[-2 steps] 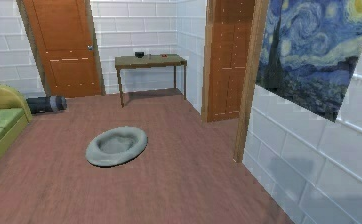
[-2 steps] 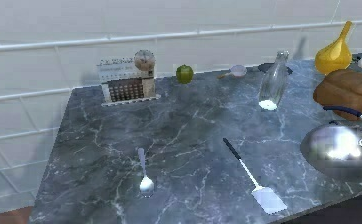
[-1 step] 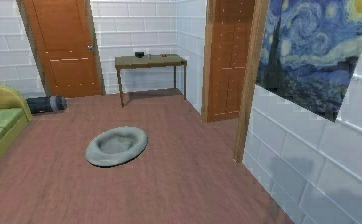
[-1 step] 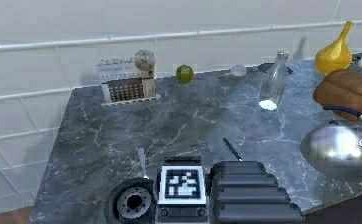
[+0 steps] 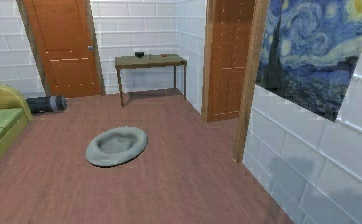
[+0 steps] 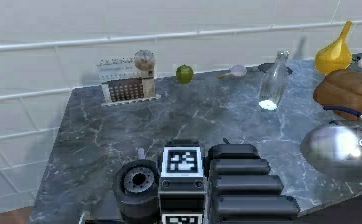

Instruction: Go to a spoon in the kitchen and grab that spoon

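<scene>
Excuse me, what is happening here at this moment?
The robot is at a dark marble counter. Its arm shows at the arm side view's bottom, with the pincer left of the white marker; I cannot tell whether it holds anything. On the counter stand a clear bottle, a green fruit, a metal kettle and a yellow funnel. A small grey thing near the wall may be the spoon. Ahead lie a grey pet bed and a wooden table.

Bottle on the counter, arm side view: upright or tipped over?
Upright. The clear bottle stands on its base on the dark counter, with its narrow neck at the top.
</scene>
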### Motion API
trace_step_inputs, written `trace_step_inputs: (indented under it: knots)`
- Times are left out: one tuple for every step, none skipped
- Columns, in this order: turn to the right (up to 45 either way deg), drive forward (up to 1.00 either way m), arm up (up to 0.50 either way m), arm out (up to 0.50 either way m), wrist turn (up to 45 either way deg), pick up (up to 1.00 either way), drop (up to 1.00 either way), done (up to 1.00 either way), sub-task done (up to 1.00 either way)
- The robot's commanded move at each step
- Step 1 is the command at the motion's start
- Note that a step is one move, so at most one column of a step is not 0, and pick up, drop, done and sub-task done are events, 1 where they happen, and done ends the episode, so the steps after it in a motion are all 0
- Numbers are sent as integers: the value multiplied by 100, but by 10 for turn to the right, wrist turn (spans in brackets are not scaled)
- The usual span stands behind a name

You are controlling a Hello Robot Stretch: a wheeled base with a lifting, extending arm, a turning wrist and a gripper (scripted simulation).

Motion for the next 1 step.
trace_step_inputs:
  knots:
    - [0,0,0,0,450,0,0,0,0]
